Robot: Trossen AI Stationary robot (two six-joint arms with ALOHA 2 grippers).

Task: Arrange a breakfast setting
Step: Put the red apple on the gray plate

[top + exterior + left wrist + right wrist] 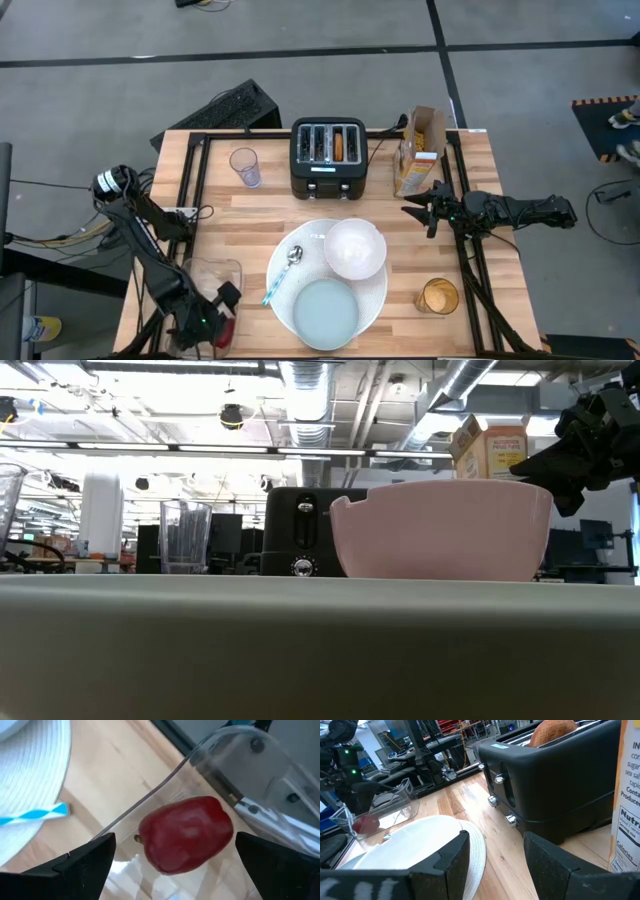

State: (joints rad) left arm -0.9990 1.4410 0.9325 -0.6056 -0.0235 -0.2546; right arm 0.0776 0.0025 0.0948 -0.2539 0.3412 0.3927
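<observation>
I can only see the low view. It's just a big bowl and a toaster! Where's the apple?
Observer: The apple lies in a clear container on the table's left side, by the left arm.
Operator: Is a gripper near it?
Observer: Yes, the left gripper is open, with its fingers above the apple.
Operator: Is anything in the toaster?
Observer: A bagel stands in one slot of the toaster.

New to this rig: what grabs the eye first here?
The large white plate at the table's front centre, carrying a pale-pink bowl, a pale-blue plate and a blue-handled spoon. Behind it stands a black toaster with a bagel in one slot. At the front left corner, the left gripper hangs with jaws wide above a red apple in a clear container.
</observation>
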